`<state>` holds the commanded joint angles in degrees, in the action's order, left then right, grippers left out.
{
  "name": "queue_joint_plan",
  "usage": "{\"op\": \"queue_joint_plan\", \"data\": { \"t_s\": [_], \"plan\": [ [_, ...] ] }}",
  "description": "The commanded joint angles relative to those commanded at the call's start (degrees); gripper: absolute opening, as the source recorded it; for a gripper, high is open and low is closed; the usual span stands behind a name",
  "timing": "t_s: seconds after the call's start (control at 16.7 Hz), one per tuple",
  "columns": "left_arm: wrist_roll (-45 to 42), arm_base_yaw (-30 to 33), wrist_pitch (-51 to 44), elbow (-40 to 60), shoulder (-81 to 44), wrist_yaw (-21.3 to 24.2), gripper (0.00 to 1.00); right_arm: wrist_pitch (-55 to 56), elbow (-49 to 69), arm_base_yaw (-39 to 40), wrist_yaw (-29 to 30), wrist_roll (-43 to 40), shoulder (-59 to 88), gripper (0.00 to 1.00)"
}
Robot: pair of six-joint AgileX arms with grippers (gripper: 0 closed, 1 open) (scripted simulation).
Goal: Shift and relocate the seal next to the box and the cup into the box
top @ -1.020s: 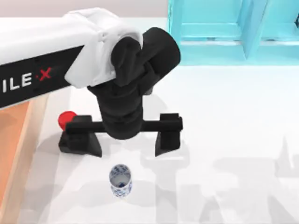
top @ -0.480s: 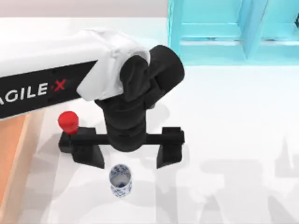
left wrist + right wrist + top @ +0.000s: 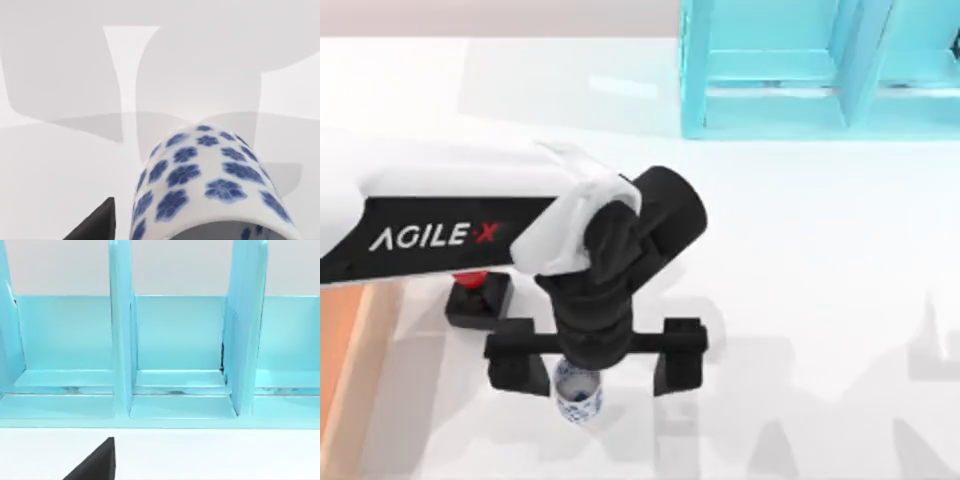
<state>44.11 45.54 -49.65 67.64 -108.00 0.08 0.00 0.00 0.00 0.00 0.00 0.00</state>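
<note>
The cup (image 3: pixel 580 400), white with blue flowers, stands upright near the table's front, and its wall (image 3: pixel 210 180) looms close in the left wrist view. My left gripper (image 3: pixel 598 370) hangs open directly over it, the black fingers (image 3: pixel 517 370) straddling it, the cup nearer the left one. The seal (image 3: pixel 477 298) sits just behind and to the left; its black base is free and its red knob is partly hidden under my left arm. The box (image 3: pixel 365 335) lies at the left edge, beside the seal, showing a tan rim and reddish floor. My right arm is parked facing the shelf.
A light blue shelf (image 3: pixel 800 70) with upright dividers (image 3: pixel 122 340) stands at the back right. White tabletop stretches across the right half.
My left gripper has moved toward the table's front, from behind the cup to above the cup, staying open. The seal and cup have not moved.
</note>
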Motion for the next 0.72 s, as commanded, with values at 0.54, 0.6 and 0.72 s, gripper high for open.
{"op": "queue_joint_plan", "data": {
  "t_s": [0.54,0.6,0.72],
  "plan": [
    [0.0,0.0,0.16,-0.12,-0.05,0.0,0.62,0.0,0.0,0.0,0.0,0.0,0.0,1.0],
    [0.0,0.0,0.16,-0.12,-0.05,0.0,0.55,0.0,0.0,0.0,0.0,0.0,0.0,1.0],
    [0.0,0.0,0.16,-0.12,-0.05,0.0,0.4,0.0,0.0,0.0,0.0,0.0,0.0,1.0]
  ]
}}
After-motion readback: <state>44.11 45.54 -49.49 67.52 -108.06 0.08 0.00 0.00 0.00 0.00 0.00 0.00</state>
